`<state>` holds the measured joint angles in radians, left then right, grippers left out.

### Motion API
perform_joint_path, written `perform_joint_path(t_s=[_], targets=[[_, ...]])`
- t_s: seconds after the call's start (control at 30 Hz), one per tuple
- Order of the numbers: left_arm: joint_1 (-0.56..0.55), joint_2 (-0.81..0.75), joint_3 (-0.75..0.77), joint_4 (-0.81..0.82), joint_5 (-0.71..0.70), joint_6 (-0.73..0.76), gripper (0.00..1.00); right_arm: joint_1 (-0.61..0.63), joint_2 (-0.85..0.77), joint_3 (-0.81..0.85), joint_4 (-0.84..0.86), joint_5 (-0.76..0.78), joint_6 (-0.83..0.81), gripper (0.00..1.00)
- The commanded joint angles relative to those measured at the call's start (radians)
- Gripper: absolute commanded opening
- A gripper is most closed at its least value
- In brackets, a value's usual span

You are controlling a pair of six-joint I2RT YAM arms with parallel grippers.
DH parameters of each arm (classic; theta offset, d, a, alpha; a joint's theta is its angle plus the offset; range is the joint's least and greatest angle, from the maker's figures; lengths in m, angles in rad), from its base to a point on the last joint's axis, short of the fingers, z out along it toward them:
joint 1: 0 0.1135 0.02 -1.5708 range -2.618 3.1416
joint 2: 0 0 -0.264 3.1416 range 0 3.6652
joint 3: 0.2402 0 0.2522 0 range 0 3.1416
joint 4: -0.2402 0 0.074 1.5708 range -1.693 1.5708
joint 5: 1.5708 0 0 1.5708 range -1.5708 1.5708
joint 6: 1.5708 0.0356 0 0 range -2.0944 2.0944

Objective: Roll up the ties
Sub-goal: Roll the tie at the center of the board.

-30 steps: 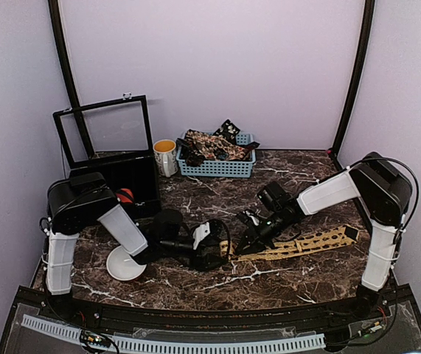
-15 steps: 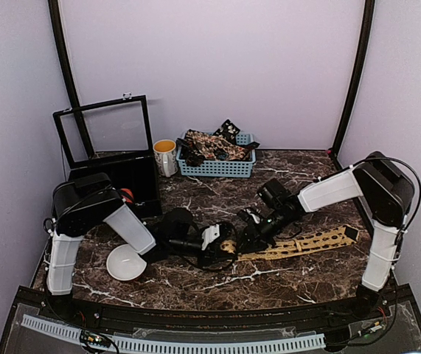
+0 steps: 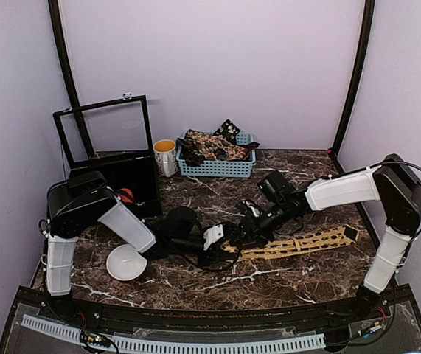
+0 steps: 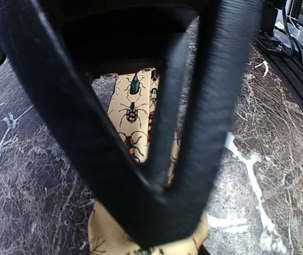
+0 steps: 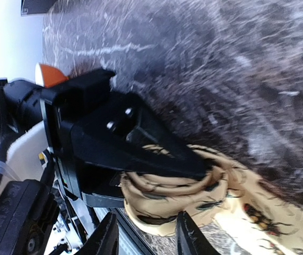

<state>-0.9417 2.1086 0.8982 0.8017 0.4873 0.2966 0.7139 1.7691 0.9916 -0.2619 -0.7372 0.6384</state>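
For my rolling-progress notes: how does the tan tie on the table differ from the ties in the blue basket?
The tan tie is mustard with beetle prints; the basket ties are dark with pale prints. The tan tie lies along the table, one end coiled; the basket ties sit heaped. The left gripper clamps the tan tie's coil; nothing touches the basket ties. Both are fabric neckties.

Robot lab cell. Bare lilac walls, black frame posts, marble-look counter; left arm and right arm mounted at its near edge.
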Motion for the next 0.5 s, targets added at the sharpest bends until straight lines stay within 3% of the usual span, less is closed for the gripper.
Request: perform_joint_path(t_s=[0.0,0.13,0.33,0.47], targets=[[-0.012,0.007,-0.009,-0.185,-0.022,0.012,0.26,0.028,0.018,0.009,0.012,0.003,0.015,0.36],[-0.012,0.004,-0.01,-0.184,-0.02,0.008,0.26,0.027,0.047,0.02,-0.023,0.058,0.008,0.3],[-0.012,-0.002,-0.003,-0.192,-0.005,0.013,0.27,0.026,0.067,0.02,-0.036,0.1,0.018,0.01],[-0.011,-0.016,-0.002,-0.175,-0.004,0.0,0.33,0.018,0.057,-0.012,-0.032,0.108,0.02,0.0]])
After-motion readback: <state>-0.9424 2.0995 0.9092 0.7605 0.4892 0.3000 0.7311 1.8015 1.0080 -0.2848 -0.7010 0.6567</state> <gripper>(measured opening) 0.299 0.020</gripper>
